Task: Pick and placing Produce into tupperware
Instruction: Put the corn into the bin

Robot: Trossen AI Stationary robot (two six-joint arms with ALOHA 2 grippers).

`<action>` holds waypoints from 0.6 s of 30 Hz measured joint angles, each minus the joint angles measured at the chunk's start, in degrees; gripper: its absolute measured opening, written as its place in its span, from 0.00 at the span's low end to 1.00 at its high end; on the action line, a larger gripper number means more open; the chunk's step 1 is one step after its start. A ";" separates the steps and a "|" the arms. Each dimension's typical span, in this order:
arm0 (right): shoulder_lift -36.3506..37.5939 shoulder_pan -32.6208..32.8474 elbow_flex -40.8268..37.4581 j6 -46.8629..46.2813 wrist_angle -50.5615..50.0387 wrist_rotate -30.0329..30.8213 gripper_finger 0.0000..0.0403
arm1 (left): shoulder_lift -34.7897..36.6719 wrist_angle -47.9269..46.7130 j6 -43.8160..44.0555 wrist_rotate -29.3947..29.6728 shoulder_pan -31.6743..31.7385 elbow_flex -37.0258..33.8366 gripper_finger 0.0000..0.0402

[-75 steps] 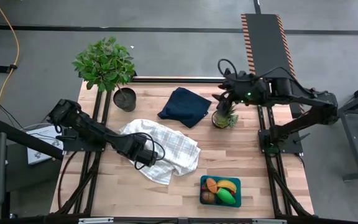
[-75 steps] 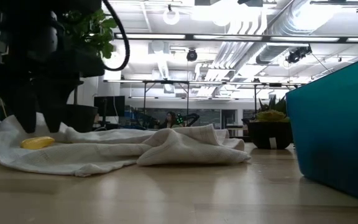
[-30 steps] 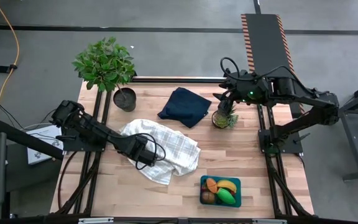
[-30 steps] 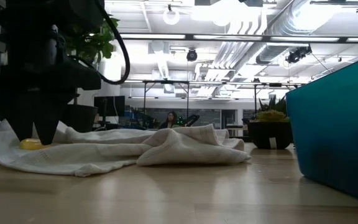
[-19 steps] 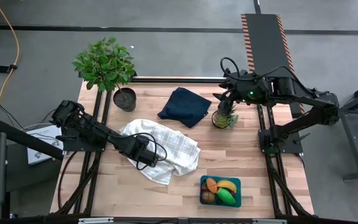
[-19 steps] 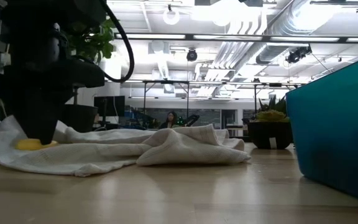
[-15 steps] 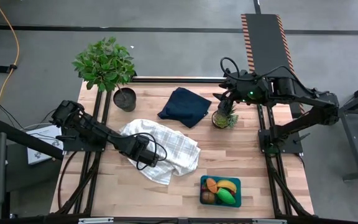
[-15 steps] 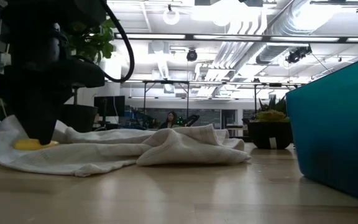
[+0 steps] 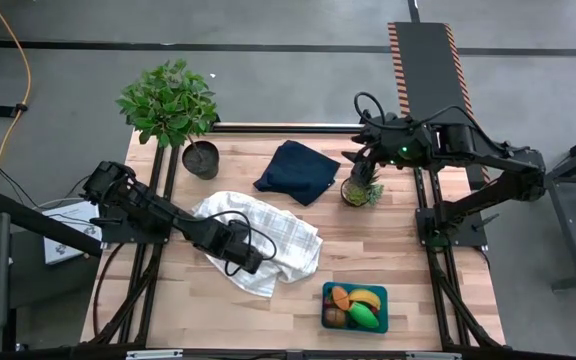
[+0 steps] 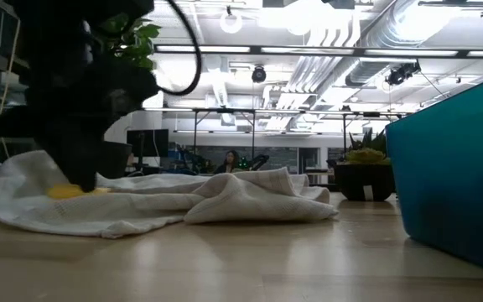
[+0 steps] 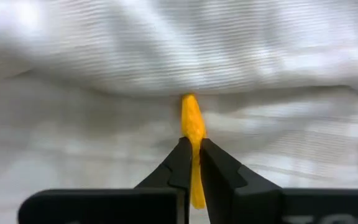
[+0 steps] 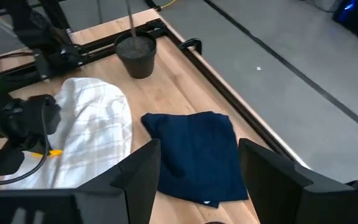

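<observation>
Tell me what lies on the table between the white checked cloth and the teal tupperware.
Nothing: in the high view, only bare wood separates the white checked cloth from the tupperware. The low view shows the same empty tabletop between them.

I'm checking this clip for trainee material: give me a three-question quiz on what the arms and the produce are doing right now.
1. True or false: the left gripper is shut on a yellow piece of produce lying on the white cloth.
2. Where is the tupperware? A) on the navy cloth B) near the table's front edge, on the right arm's side C) beside the large potted plant
3. Fill in: the right gripper hangs over the table's far edge, beside the small spiky ____.

Key: 1 true; 2 B; 3 plant.
</observation>
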State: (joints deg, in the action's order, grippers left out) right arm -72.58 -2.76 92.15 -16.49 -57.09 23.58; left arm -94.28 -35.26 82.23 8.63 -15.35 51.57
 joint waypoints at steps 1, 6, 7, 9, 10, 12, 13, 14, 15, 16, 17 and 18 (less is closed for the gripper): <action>0.00 0.00 -0.01 -0.01 -0.01 -0.84 0.52 | 0.00 1.40 -0.91 0.07 0.00 0.00 0.04; 0.00 0.01 -0.01 0.02 -0.05 -5.55 0.52 | 0.38 7.54 -4.45 1.36 0.14 0.00 0.04; 0.00 0.02 -0.01 0.02 -0.08 -6.74 0.52 | 0.66 8.96 -5.25 1.51 0.47 0.00 0.04; 0.00 0.01 -0.13 0.08 0.08 -9.81 0.52 | 1.35 11.86 -7.22 1.50 1.04 0.00 0.04; 0.00 0.03 -0.51 0.10 0.52 -11.60 0.52 | 1.94 13.11 -8.44 1.53 1.63 0.00 0.04; 0.02 0.15 -1.93 0.02 1.59 -15.49 0.52 | 3.06 16.57 -10.99 1.89 2.83 0.02 0.04; 0.05 0.16 -2.86 -0.07 1.67 -17.13 0.52 | 3.73 18.07 -12.31 1.91 3.55 0.02 0.04; 0.14 0.17 -3.89 -0.19 1.71 -18.31 0.52 | 4.36 19.78 -13.72 1.90 4.30 0.02 0.04; 0.31 0.20 -5.08 -0.60 2.23 -19.27 0.52 | 4.90 22.21 -15.11 1.79 5.04 0.02 0.04; 0.72 0.21 -6.59 -1.31 3.21 -20.15 0.52 | 5.53 24.59 -16.53 1.65 5.74 0.02 0.04; 1.15 0.20 -8.32 -1.96 4.40 -20.99 0.52 | 6.28 26.47 -17.82 1.47 6.40 0.02 0.04; 1.73 0.20 -10.25 -2.89 6.36 -21.66 0.52 | 6.84 29.01 -18.97 1.48 7.05 0.02 0.04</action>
State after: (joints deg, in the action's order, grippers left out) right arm -70.85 -2.56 81.89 -19.38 -50.73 1.92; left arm -87.44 -6.24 63.27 10.11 -8.30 51.59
